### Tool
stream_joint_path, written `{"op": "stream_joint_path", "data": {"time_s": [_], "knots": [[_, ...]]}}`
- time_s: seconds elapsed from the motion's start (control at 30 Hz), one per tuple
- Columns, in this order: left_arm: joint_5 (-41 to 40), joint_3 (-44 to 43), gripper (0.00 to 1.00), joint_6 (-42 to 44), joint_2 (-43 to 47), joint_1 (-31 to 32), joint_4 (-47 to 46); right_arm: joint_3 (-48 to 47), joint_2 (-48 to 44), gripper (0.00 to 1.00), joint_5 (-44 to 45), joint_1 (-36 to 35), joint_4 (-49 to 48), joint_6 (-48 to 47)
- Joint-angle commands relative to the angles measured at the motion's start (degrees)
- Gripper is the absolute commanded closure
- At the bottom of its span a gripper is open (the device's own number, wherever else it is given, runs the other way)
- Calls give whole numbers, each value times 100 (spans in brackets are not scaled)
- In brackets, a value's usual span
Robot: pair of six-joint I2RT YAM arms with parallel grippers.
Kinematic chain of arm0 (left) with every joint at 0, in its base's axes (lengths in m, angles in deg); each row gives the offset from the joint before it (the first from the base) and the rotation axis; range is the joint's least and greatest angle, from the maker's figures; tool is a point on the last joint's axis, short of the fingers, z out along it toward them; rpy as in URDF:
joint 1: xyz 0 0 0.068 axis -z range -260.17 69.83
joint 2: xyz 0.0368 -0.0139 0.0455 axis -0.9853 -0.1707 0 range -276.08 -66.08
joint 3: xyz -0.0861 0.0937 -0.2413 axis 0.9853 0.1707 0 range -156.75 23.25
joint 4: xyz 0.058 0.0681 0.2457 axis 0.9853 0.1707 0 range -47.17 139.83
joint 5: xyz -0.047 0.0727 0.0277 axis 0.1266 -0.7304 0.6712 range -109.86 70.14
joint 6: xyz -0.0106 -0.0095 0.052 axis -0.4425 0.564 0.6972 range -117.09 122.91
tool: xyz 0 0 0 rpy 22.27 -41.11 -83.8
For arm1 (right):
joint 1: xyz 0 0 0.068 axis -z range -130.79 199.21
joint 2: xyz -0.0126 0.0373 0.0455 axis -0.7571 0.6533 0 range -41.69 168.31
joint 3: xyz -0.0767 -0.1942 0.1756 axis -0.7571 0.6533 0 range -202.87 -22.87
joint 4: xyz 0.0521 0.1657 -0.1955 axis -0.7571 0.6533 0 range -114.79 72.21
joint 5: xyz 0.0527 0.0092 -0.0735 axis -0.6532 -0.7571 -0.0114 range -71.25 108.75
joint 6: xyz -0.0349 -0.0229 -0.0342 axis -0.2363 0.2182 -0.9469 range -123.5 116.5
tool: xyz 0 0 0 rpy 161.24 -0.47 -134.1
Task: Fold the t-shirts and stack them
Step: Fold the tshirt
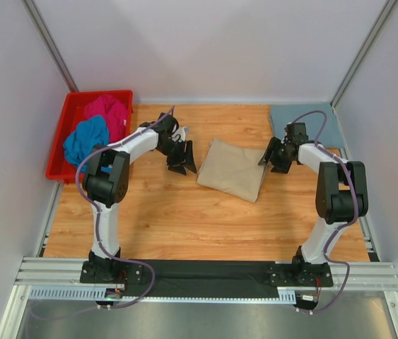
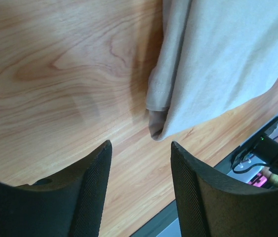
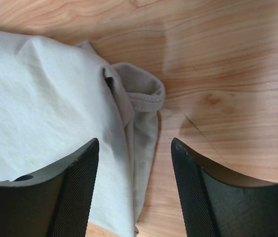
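A folded beige t-shirt (image 1: 232, 169) lies in the middle of the table. My left gripper (image 1: 182, 161) hovers just left of it, open and empty over bare wood (image 2: 141, 144), with the shirt's corner (image 2: 222, 59) ahead of its fingertips. At the shirt's right edge my right gripper (image 1: 271, 157) is open (image 3: 135, 141); the beige shirt's folded hem (image 3: 45, 98) lies under the gap and is not gripped. A folded grey-blue t-shirt (image 1: 305, 123) rests at the back right corner. A magenta t-shirt (image 1: 108, 113) and a bright blue t-shirt (image 1: 85, 139) sit crumpled in the bin.
The red plastic bin (image 1: 56, 145) stands at the back left against the wall. White walls close in the table on three sides. A metal rail (image 1: 206, 275) with cables runs along the near edge, where both arm bases are bolted.
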Motion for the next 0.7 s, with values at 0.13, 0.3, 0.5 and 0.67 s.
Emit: {"op": "stream_joint_path", "data": {"time_s": [0.13,0.3,0.5,0.67], "knots": [[255,145,40,73,-123,113,-87,17,400,48,216,53,-237,-122],[203,513,54,-59,-203,113,-412,-27,709,77,-523,484,-757,63],[-148,391,82,-217,-370,105,-342,-203,841,88,-901,510,-661,-218],[113,364,57,-217,173,122,-359,-378,963,90,-1103,510,-521,-306]]}}
